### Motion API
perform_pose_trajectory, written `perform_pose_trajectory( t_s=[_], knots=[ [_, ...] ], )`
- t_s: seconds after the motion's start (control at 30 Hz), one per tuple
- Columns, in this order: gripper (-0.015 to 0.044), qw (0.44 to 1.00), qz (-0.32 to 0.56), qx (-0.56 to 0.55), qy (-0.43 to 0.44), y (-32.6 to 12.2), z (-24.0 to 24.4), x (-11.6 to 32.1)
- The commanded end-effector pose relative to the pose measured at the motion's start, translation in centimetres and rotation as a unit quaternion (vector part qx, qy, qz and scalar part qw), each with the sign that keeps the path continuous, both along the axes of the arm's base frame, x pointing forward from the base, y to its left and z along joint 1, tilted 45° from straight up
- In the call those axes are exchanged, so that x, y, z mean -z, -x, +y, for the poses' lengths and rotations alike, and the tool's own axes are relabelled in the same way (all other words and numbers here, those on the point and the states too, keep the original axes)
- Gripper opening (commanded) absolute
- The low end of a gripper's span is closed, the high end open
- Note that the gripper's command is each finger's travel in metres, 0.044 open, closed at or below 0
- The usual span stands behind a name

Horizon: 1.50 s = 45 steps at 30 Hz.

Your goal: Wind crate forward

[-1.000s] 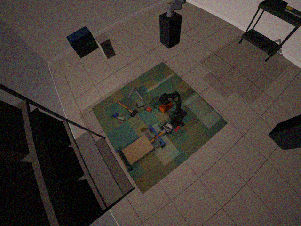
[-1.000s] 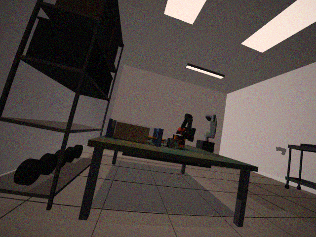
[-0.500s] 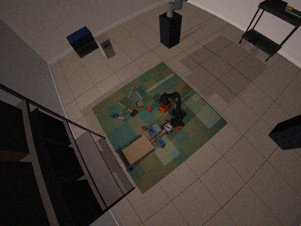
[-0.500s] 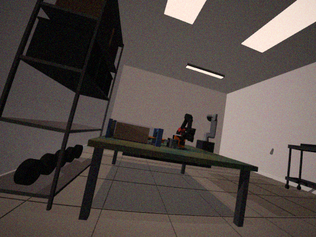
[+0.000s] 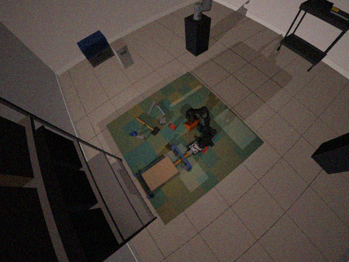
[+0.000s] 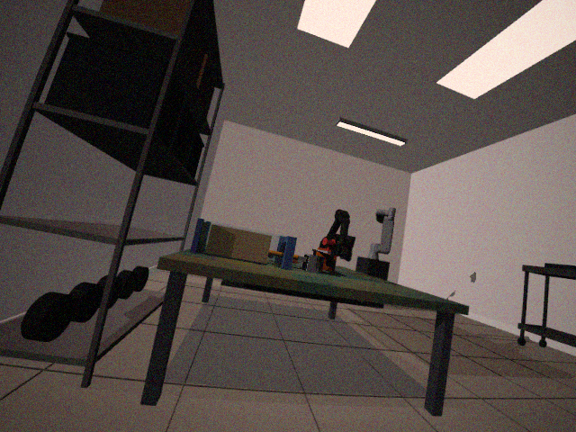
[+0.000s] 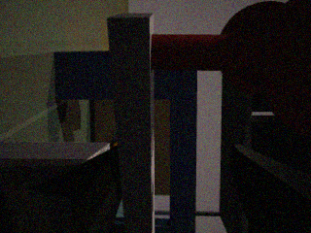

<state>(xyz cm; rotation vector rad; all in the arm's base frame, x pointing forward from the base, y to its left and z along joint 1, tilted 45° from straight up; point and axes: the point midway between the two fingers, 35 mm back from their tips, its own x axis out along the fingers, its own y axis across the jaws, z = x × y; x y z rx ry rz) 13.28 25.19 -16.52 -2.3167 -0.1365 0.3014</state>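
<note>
The tan crate [image 5: 160, 173] [image 6: 239, 244] sits flat behind the blue steel frame [image 5: 182, 156] [image 6: 291, 254], with a gap between them. The orange strap [image 5: 177, 162] runs from the crate through the frame to the grey winch [image 5: 193, 147] [image 6: 312, 263]. The red handle grip [image 5: 205, 149] [image 6: 328, 241] [image 7: 187, 52] is at the winch; whether its key is fully down the hole is hidden. My gripper [image 5: 203, 147] is partly open beside the grip. In the dark wrist view, a grey upright bar [image 7: 131, 121] crosses in front of the frame; finger contact cannot be told.
A hammer [image 5: 154, 130], a blue-ended tool [image 5: 133, 133], grey bars [image 5: 160, 109], a grey block [image 5: 162, 120] and a red block [image 5: 172, 126] lie farther back on the bench. An orange block [image 5: 191, 124] is near my arm base. Blue posts [image 5: 150, 195] stand behind the crate.
</note>
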Motion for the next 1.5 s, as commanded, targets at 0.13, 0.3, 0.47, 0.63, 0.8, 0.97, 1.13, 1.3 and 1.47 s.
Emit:
perform_pose_trajectory(
  t_s=[0.13,0.3,0.47,0.63,0.8,0.97,1.13,1.3,1.47],
  knots=[
    [0.024,1.0,0.0,0.0,0.0,0.01,0.01,-0.02],
    [0.024,1.0,0.0,0.0,0.0,0.01,0.01,-0.02],
    [0.024,1.0,0.0,0.0,0.0,0.01,0.01,-0.02],
    [0.024,1.0,0.0,0.0,0.0,0.01,0.01,-0.02],
    [0.024,1.0,0.0,0.0,0.0,0.01,0.01,-0.02],
    [0.024,1.0,0.0,0.0,0.0,0.01,0.01,-0.02],
    [0.024,1.0,0.0,0.0,0.0,0.01,0.01,-0.02],
    [0.024,1.0,0.0,0.0,0.0,0.01,0.01,-0.02],
    [0.024,1.0,0.0,0.0,0.0,0.01,0.01,-0.02]
  ],
)
